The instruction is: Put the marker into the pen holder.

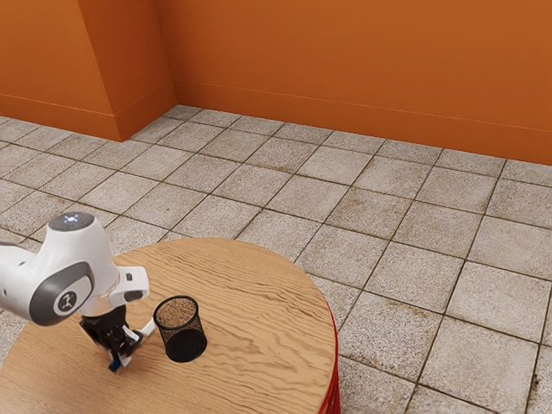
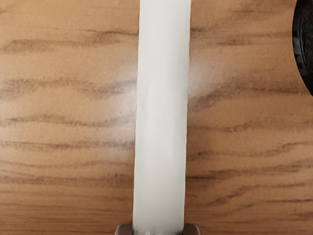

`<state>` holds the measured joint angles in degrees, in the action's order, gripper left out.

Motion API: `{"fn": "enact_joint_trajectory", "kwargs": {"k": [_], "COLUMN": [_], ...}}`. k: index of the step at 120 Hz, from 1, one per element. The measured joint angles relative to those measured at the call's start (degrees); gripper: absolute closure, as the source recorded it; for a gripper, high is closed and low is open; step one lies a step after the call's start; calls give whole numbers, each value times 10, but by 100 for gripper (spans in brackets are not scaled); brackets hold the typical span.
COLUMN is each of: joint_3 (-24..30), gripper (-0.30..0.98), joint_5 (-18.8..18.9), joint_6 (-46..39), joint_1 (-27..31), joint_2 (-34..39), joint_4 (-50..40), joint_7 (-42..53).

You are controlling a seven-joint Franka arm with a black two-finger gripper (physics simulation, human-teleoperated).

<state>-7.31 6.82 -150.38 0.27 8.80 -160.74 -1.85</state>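
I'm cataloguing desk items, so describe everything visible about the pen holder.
The pen holder is a black, round cup with an open top, a dark rim and see-through mesh walls that look like metal, darker toward the base. It stands upright on the wooden table, beside the marker; whether the two touch, I cannot tell.

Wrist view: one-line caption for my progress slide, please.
White marker gripped between the jaws above the wood-grained table, part of the black pen holder off to one side.
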Motion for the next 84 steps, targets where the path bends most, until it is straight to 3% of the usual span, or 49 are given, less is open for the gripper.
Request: {"fn": "enact_joint_trajectory", "kwargs": {"k": [43,84], "joint_3": [8,51], "gripper": [70,71], "joint_5": [-5,-2], "joint_6": [26,169], "joint_1": [-1,-1], "joint_2": [132,294], "joint_4": [10,47], "joint_7": [-9,-19]}}
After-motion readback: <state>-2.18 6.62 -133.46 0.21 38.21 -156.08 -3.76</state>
